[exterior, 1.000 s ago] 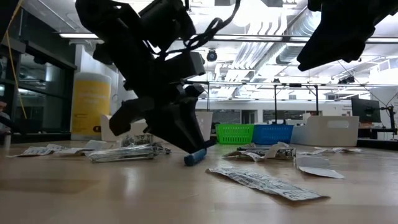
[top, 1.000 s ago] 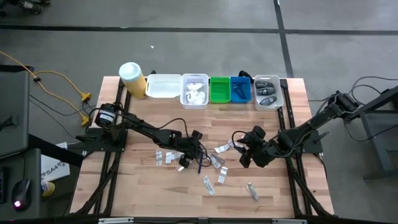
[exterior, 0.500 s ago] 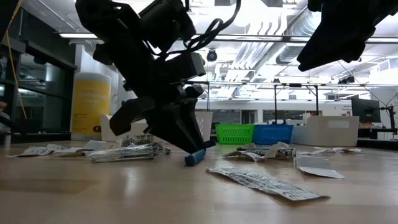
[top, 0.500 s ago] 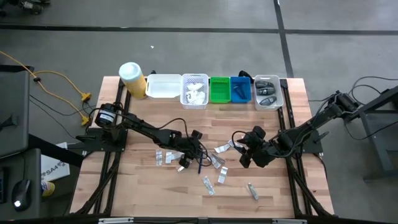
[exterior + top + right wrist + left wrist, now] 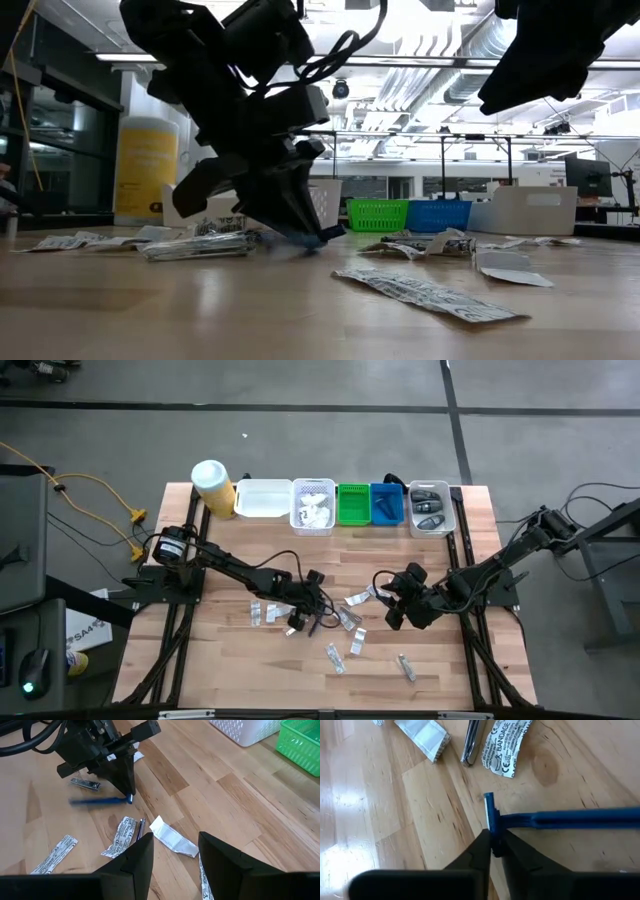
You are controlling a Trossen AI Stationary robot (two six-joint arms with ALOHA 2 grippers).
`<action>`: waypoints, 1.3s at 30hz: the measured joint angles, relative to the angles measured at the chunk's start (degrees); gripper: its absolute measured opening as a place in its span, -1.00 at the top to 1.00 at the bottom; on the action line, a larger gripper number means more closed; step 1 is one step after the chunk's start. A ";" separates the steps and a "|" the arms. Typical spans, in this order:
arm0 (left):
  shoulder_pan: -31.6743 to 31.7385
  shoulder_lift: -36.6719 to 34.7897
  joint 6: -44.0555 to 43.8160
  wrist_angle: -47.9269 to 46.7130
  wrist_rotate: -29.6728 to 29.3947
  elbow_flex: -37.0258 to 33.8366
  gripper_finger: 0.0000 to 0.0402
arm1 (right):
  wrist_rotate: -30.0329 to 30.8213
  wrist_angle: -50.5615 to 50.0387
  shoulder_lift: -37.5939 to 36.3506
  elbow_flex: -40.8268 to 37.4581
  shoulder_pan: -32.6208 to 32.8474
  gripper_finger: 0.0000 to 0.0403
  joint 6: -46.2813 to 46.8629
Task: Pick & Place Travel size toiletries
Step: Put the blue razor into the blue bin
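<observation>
My left gripper [image 5: 306,614] is down at the table's middle, shut on a thin dark-blue razor-like stick [image 5: 570,818], which also shows in the right wrist view [image 5: 97,801]. Several flat sachets [image 5: 352,615] and a metal nail clipper [image 5: 85,783] lie flat on the wood around it. My right gripper [image 5: 392,607] hovers open to the right of the pile, above a white sachet [image 5: 172,837], touching nothing. My left gripper pinches the blue stick by its crosswise head end [image 5: 490,815] between the two fingertips [image 5: 481,847]. The fingers come from above, slanting down [image 5: 125,780]. The long handle [image 5: 95,801] sticks out sideways, about level, just above the wood.
Along the far edge stand a yellow canister [image 5: 213,485], a white tray [image 5: 263,498], a white basket [image 5: 313,506], a green bin [image 5: 353,504], a blue bin [image 5: 387,504] and a clear bin [image 5: 431,508]. More sachets [image 5: 334,657] lie toward the near edge.
The left gripper has closed further on the blue stick without rising. The stick's end, which rested on the wood, has come up off the table and swung, showing blurred now.
</observation>
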 joint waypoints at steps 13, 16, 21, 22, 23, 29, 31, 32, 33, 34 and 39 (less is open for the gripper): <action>0.00 -1.44 0.08 -1.55 -1.27 2.55 0.97 | -0.17 3.94 1.22 0.00 0.00 0.26 -2.78; 0.03 -2.26 0.97 -4.03 -3.34 4.49 0.97 | -1.55 8.89 4.27 0.00 0.11 0.26 -9.06; 0.04 -2.38 1.65 -3.61 -3.43 7.50 0.96 | -3.81 21.89 12.47 0.00 0.41 0.26 -26.63; 0.04 -2.36 1.69 -3.63 -3.43 7.84 0.96 | -4.07 24.19 14.18 -0.01 0.48 0.26 -31.20; 0.04 -2.36 1.71 -3.69 -3.43 8.19 0.96 | -4.03 26.89 15.89 -0.01 0.48 0.26 -35.28; 0.04 -2.36 1.51 -3.86 -3.41 8.44 0.96 | 0.84 40.70 23.75 0.00 0.45 0.26 -52.13; 0.04 -2.36 1.48 -3.94 -3.41 8.44 0.96 | 1.05 45.31 25.94 0.00 0.36 0.26 -57.88; 0.04 -2.36 1.43 -3.99 -3.41 8.44 0.96 | 0.90 47.09 27.03 0.00 0.25 0.26 -60.18; 0.04 -2.36 1.39 -3.95 -3.39 8.44 0.96 | 0.80 49.02 28.03 0.00 0.07 0.26 -62.20; 0.04 -2.36 1.32 -3.89 -3.39 8.44 0.96 | 0.81 51.03 28.99 0.00 -0.17 0.26 -63.94; 0.04 -2.36 0.78 -3.93 -3.34 8.44 0.96 | 1.33 57.98 32.37 0.00 -2.02 0.26 -70.39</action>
